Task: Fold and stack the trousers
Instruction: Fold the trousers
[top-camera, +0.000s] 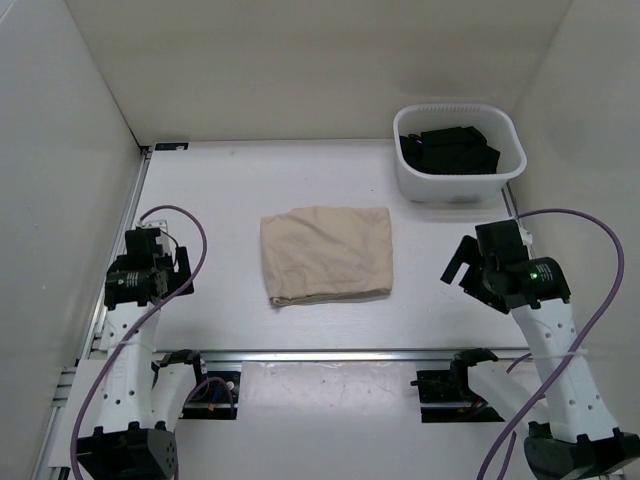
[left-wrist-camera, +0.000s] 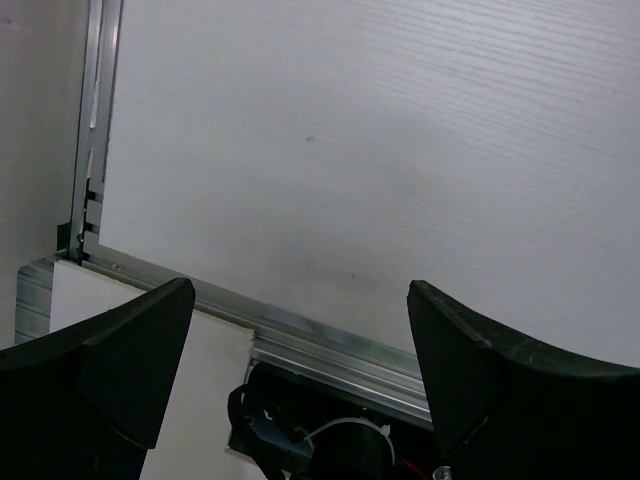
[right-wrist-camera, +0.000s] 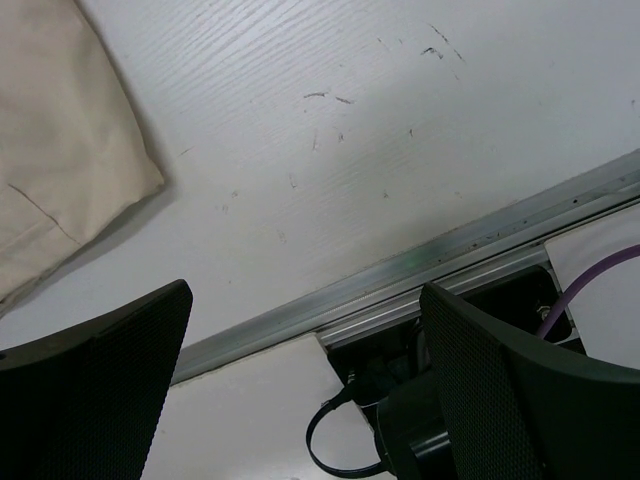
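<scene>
The plain beige soft cloth trousers (top-camera: 327, 255) lie folded into a compact rectangle at the middle of the white table (top-camera: 220, 190), touching neither arm. The right gripper (top-camera: 461, 264) hangs just to their right with its jaws spread wide and nothing between them. Its wrist view shows a corner of the cloth. The left gripper (top-camera: 182, 266) sits well apart at the left edge, equally wide and empty. A white plastic tub (top-camera: 452, 186) holding dark items (top-camera: 450, 150) stands at the far right.

Two dark fingers (left-wrist-camera: 110, 350) stand wide apart in front of an aluminium rail (left-wrist-camera: 300, 335), with the bare white worktop (left-wrist-camera: 350, 150) stretching beyond the rail and a black cable fitting (left-wrist-camera: 290, 440) just below it.
</scene>
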